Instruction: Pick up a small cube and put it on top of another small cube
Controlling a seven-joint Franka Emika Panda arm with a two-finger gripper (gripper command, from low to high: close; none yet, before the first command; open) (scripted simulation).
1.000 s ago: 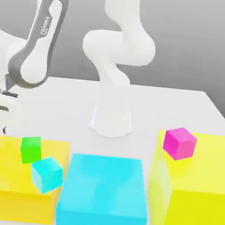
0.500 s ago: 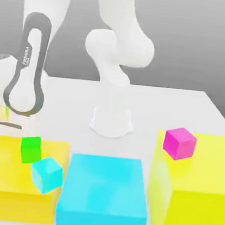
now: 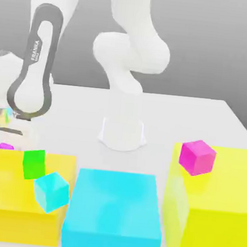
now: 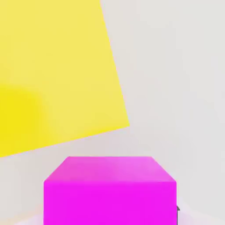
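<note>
The small cube (image 4: 110,191), vivid magenta, sits very close in the hand view beside a yellow block (image 4: 52,70). In the exterior view only its top (image 3: 5,146) peeks out behind the far edge of the left yellow block (image 3: 7,189), at that view's left. My gripper (image 3: 5,135) hangs straight over it, low to the table, shut on it. Another small cube (image 3: 197,156), lighter pink-magenta, rests on the far-left corner of the tall yellow block (image 3: 213,208) at the exterior view's right, far from the gripper.
A green cube (image 3: 34,163) and a cyan cube (image 3: 51,191) lie on the left yellow block. A large cyan block (image 3: 114,212) stands between the two yellow blocks. The arm's white base (image 3: 122,133) stands mid-table behind them.
The hand has come down behind the left yellow block and its fingers have shut. The magenta cube's top now shows above that block's far edge.
</note>
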